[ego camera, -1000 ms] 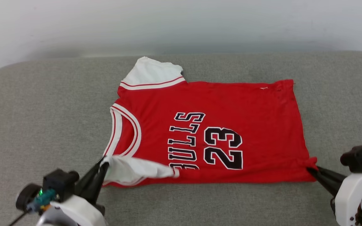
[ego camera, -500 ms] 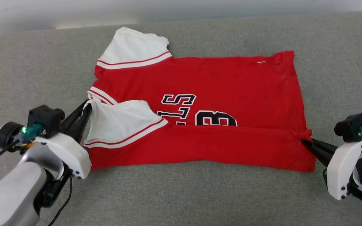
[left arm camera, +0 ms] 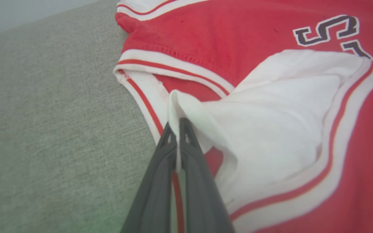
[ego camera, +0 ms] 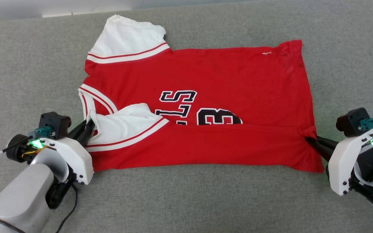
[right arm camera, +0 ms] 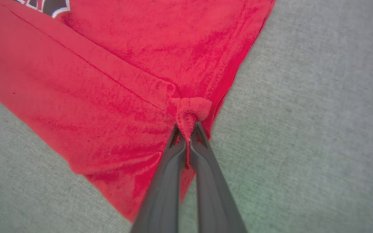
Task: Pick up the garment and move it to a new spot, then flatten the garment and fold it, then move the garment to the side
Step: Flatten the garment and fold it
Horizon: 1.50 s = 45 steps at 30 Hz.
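Left gripper [ego camera: 90,125] clamped the garment [ego camera: 225,71] by its sleeve [ego camera: 125,124], right gripper [ego camera: 308,139] by its hem [ego camera: 307,131], first fold half laid; I judged more folding and setting aside remained.

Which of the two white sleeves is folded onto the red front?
The near sleeve, pinched by the left hand; the far sleeve lies spread outward.

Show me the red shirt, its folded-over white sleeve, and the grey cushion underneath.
red shirt [ego camera: 212,74]: head view, plain red cloth beyond the lettering.
white sleeve [left arm camera: 280,123]: left wrist view, middle of the sleeve's white cloth.
grey cushion [ego camera: 186,200]: head view, bare fabric before the shirt's nearest edge.
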{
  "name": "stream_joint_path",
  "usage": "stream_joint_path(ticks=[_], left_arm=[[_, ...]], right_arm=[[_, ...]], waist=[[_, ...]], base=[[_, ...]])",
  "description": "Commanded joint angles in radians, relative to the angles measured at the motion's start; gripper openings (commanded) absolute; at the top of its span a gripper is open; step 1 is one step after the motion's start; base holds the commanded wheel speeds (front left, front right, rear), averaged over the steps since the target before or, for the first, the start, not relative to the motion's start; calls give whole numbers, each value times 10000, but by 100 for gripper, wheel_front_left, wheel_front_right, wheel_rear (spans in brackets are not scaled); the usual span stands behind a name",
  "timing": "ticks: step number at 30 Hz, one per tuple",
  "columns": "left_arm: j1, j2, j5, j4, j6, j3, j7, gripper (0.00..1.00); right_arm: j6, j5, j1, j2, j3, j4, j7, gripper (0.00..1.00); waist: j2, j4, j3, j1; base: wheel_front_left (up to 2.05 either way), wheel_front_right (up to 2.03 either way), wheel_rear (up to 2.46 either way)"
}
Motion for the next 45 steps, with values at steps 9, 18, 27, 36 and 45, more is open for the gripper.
stream_joint_path(ticks=[9,18,27,36,45], left_arm=[[-499,-33,-85,438,-460,-185,226,100],[-1378,887,-341,-879,-674,-462,2562,100],[-1921,1637,-2394,-1996,-897,-907,7125,100],[-1755,1739,-3194,-1927,-777,-1382,9245,100],[-1243,1616,-2886,-1087,-846,-2141,9578,100]], right_arm=[[-10,17,187,-144,-45,-242,-676,100],[-10,-156,413,-313,-412,-850,-621,100],[-10,-268,447,-161,-511,-1195,-187,100],[-10,-181,96,44,-243,-1166,82,100],[-10,-152,-305,124,75,-994,41,100]], waist=[[0,193,-916,-1],[0,398,-1262,-1],[0,339,-1149,-1],[0,-40,-737,-1],[0,-281,-502,-1]], base=[[0,0,0],[0,0,0],[0,0,0],[0,0,0],[0,0,0]])
